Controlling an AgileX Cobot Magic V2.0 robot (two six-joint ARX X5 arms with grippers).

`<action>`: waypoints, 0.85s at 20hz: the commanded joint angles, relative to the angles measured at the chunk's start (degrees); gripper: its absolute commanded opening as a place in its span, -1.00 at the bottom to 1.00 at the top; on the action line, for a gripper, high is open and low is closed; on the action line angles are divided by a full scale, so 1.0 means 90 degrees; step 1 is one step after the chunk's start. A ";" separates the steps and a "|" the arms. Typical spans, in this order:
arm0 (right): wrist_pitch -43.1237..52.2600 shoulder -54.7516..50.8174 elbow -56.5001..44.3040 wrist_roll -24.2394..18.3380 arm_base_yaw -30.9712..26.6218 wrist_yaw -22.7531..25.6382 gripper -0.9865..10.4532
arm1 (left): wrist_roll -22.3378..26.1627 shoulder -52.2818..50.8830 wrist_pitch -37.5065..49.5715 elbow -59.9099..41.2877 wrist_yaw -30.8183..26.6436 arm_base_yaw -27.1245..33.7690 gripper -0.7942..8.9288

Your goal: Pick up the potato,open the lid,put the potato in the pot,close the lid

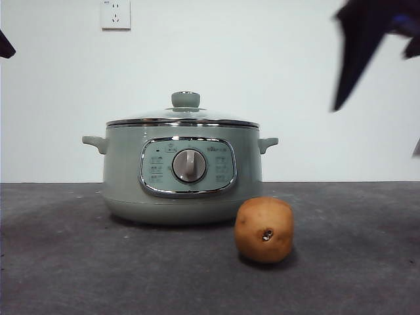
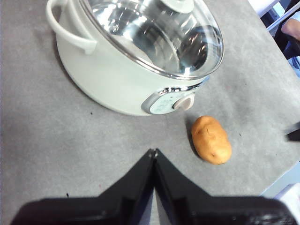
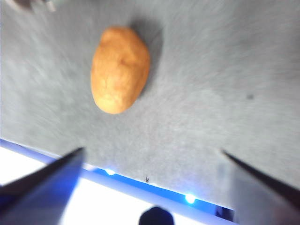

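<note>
The golden-brown potato (image 1: pixel 264 230) (image 2: pixel 211 139) (image 3: pixel 120 69) lies on the grey table just in front of the pot's right side. The sage-green pot (image 1: pixel 180 172) (image 2: pixel 117 79) stands mid-table with its glass lid (image 1: pixel 183 119) (image 2: pixel 159 33) resting on it. My right gripper (image 1: pixel 357 56) (image 3: pixel 152 157) hangs high at the upper right, jaws spread wide open, above and to the right of the potato; its view is blurred. My left gripper (image 2: pixel 153 152) is shut with nothing in it, hovering over bare table near the pot's front.
The grey table (image 1: pixel 79 262) ends in an edge close to the potato in the right wrist view, with a blue strip (image 3: pixel 140 180) beyond it. A white wall with a socket (image 1: pixel 115 14) stands behind. A black tip (image 1: pixel 5 46) shows at the upper left.
</note>
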 commanded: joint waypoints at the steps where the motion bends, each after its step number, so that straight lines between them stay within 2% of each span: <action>1: 0.0112 0.0578 0.0313 0.0440 0.0525 0.0355 0.24 | 0.0039 0.0019 0.0005 0.0010 0.0044 0.0010 -0.85; 3: 0.0219 0.1061 0.0646 0.0712 0.0962 0.0804 0.24 | 0.0039 0.0039 0.0002 0.0010 0.0044 0.0010 -0.85; 9: 0.0219 0.2193 0.1489 0.0908 0.1608 0.1328 0.22 | 0.0036 0.0138 0.0002 0.0010 0.0046 0.0007 -0.85; 11: 0.0214 0.2589 0.1668 0.1035 0.1727 0.1370 0.22 | 0.0039 0.0146 -0.0029 0.0010 0.0044 0.0007 -0.85; 17: 0.0406 0.3417 0.1812 0.1032 0.1899 0.1542 0.22 | 0.0090 0.0151 -0.0168 0.0010 0.0041 0.0007 -0.85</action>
